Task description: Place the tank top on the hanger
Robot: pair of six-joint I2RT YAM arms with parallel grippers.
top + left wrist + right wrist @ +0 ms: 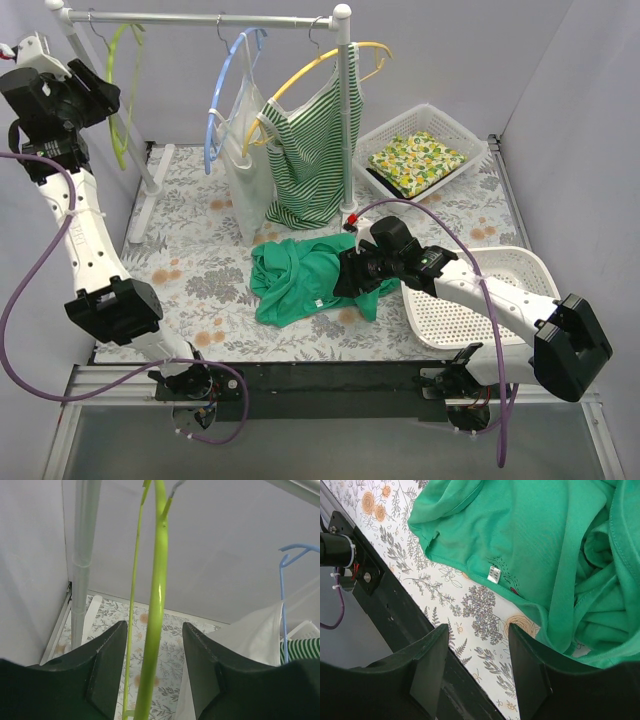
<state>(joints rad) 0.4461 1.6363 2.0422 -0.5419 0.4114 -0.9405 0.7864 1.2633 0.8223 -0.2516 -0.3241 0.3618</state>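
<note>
Tank top [300,282] on floral table [195,270]; left claw [153,630] open astride hanger [158,587]; right claw [478,632] open.

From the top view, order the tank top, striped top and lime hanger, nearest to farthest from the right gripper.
1. tank top, beside the right gripper.
2. striped top, hanging behind.
3. lime hanger, far left.

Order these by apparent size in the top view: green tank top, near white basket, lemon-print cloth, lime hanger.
1. Green tank top and near white basket: look alike; the right arm hides part of the basket.
2. Lemon-print cloth.
3. Lime hanger.
</note>
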